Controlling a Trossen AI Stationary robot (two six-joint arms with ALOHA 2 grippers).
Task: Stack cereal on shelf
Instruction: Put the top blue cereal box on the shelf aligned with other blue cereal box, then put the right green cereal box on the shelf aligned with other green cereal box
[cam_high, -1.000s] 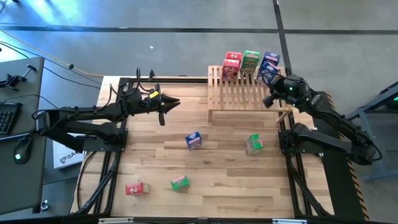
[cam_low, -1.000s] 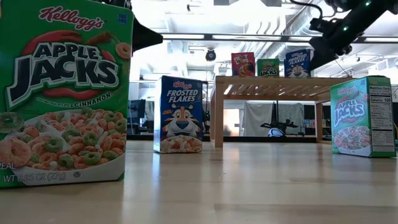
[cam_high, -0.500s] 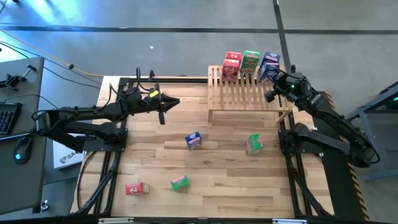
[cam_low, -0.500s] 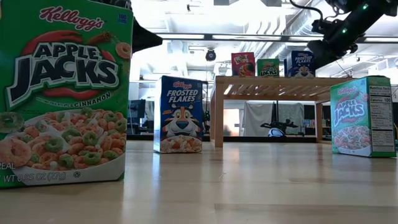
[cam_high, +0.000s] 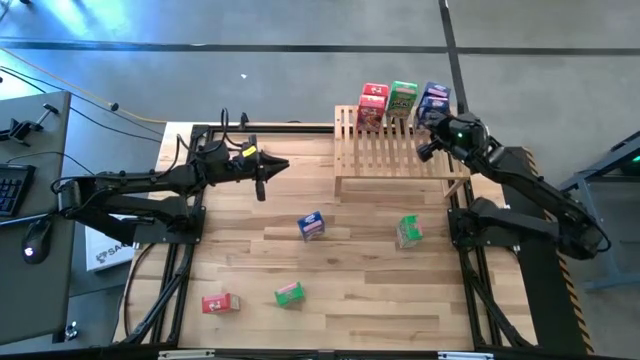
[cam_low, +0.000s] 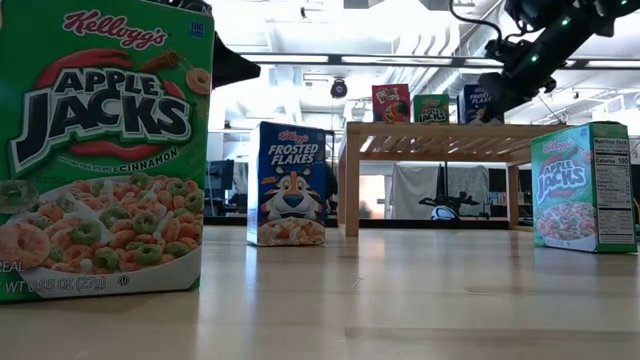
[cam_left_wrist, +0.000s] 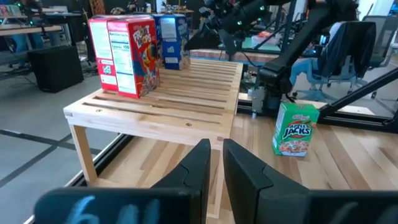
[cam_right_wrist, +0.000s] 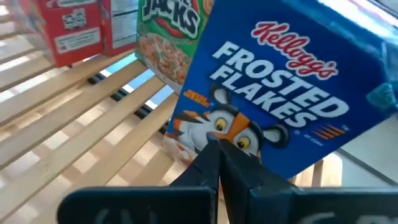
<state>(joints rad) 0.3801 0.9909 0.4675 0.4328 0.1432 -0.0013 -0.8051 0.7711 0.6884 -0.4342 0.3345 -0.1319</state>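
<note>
The shelf (cam_high: 395, 155) is a light slatted rack at the table's far right. On its far edge stand two red boxes (cam_high: 372, 105), a green box (cam_high: 402, 98) and two blue Frosted Flakes boxes (cam_high: 434, 100). My right gripper (cam_high: 428, 148) is shut and hovers over the slats just in front of the nearer blue box (cam_right_wrist: 280, 118), partly covering it in the low view (cam_low: 474, 103). My left gripper (cam_high: 262, 185) waits, shut and holding nothing, over the table left of the shelf. More boxes rest on the tabletop. My right gripper's shut fingertips (cam_right_wrist: 211, 146) point at the lower front face (cam_right_wrist: 217, 124) of the blue box, coming from the shelf's near side and slanting down. I cannot tell whether they touch it. The box stands on the slats.
On the planks stand a blue box (cam_high: 311, 226), a green box (cam_high: 407, 232), another green box (cam_high: 289, 294) close to the low camera (cam_low: 100, 150), and a red box (cam_high: 220, 303). Arm frames line both table sides. Bare slats lie in front of the shelf's boxes.
My right gripper has moved slightly farther back, staying by the nearer blue box. The nearer blue box on the shelf has shifted slightly back; the others stay where they were.
</note>
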